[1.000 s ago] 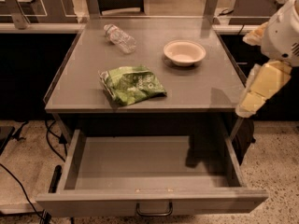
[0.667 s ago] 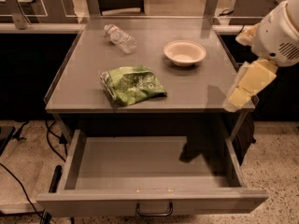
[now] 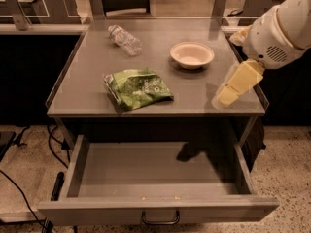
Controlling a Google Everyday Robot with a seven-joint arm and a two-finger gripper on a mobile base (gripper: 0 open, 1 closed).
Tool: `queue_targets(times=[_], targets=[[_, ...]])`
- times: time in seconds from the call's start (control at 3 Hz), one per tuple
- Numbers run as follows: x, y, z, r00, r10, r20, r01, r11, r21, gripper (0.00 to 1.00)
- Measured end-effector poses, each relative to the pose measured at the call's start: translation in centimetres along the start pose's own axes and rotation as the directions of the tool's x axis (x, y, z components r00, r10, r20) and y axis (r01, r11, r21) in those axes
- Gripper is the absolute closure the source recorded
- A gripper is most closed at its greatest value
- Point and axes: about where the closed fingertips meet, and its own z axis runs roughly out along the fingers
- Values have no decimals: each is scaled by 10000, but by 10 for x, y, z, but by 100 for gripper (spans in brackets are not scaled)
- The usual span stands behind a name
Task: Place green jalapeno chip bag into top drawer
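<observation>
The green jalapeno chip bag (image 3: 137,88) lies flat and crinkled on the grey table top (image 3: 87,62), left of centre near the front edge. The top drawer (image 3: 155,171) below the table is pulled fully open and has nothing in it; its dark pull handle (image 3: 160,221) is at the front centre. My gripper (image 3: 227,95), pale yellow, hangs over the right front part of the table, to the right of the bag and apart from it, holding nothing.
A pale bowl (image 3: 192,54) stands on the table right of centre, just behind my gripper. A clear plastic water bottle (image 3: 125,40) lies at the back. Cables (image 3: 29,198) run across the floor at left. Desks and chairs stand behind.
My arm and gripper have moved left, from beside the table's right edge to over its right front corner. The bag, bowl and drawer have not moved.
</observation>
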Motion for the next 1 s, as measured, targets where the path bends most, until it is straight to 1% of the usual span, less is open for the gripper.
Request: queue_targets(times=[0.33,0.67,1.0], targets=[[-11,-5,14,9992,-104,388,102,9999,61,0],[-27,-9,30,9960,-469,761,465,9989,64,0],[-51,-12,57,9904,-869,1079,892,9959,-175,0]])
